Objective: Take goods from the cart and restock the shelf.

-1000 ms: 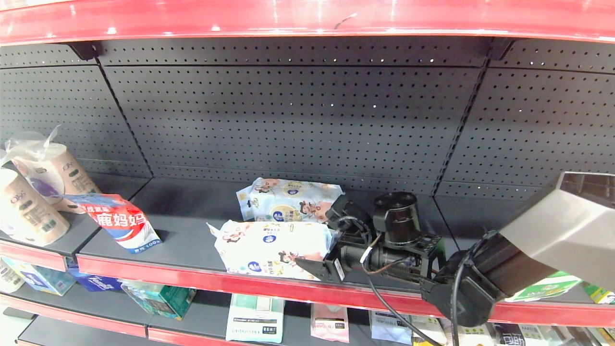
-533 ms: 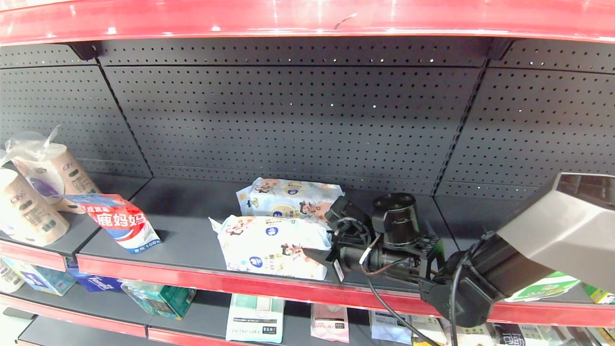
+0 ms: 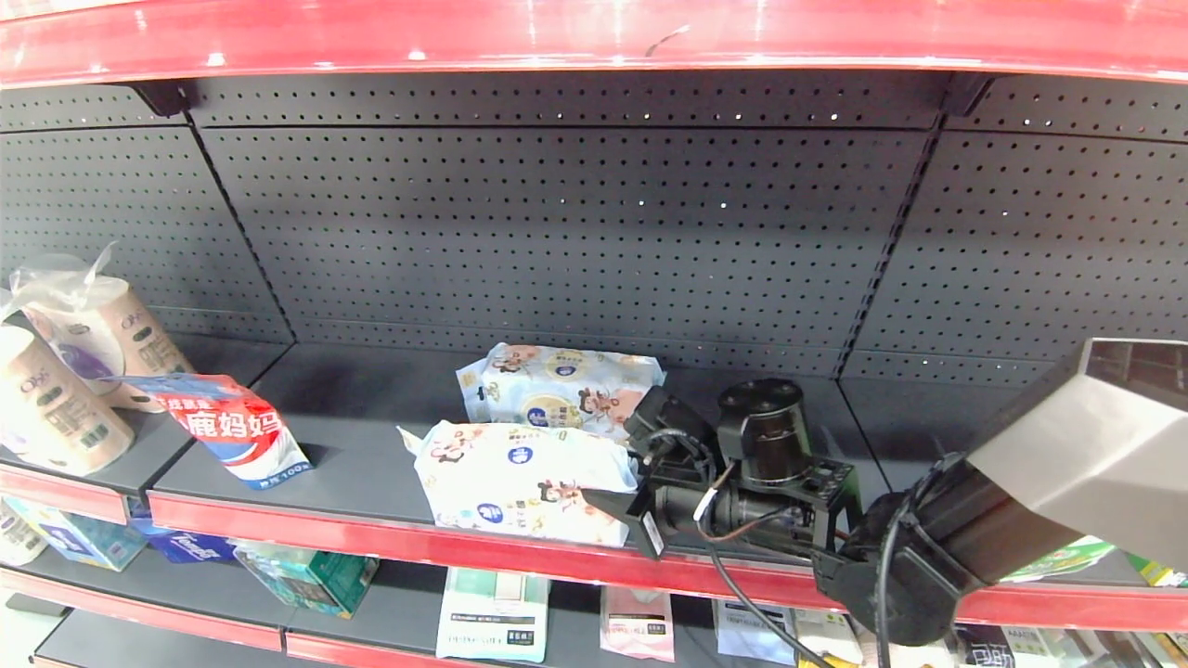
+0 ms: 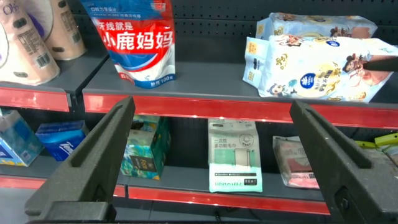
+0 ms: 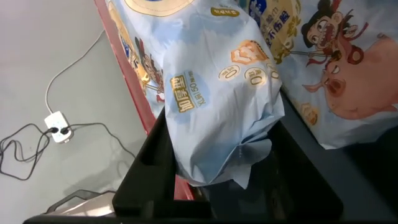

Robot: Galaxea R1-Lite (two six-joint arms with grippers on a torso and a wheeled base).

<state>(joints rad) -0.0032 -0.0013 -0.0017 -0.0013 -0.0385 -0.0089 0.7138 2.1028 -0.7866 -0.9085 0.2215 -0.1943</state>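
Two pale blue printed wipes packs lie on the dark middle shelf [image 3: 371,390]. The front pack [image 3: 515,482] rests near the red shelf edge, and the rear pack [image 3: 557,390] lies behind it. My right gripper [image 3: 620,508] is at the front pack's right end, shut on it. In the right wrist view the pack's crimped end [image 5: 211,93] sits between the black fingers [image 5: 149,168], with the rear pack [image 5: 336,81] beside it. My left gripper [image 4: 214,162] hangs open outside the shelf, facing the front pack [image 4: 317,74].
A blue and red pouch [image 3: 232,427] stands left of the packs, with wrapped paper rolls [image 3: 56,390] further left. The shelf below holds boxes and flat packs [image 3: 492,612]. Bare shelf lies between pouch and packs. The perforated back panel [image 3: 557,232] closes the rear.
My right gripper and the front pack have shifted slightly left and toward the shelf's front edge. The pack's tilt has changed a little. Everything else stays put.
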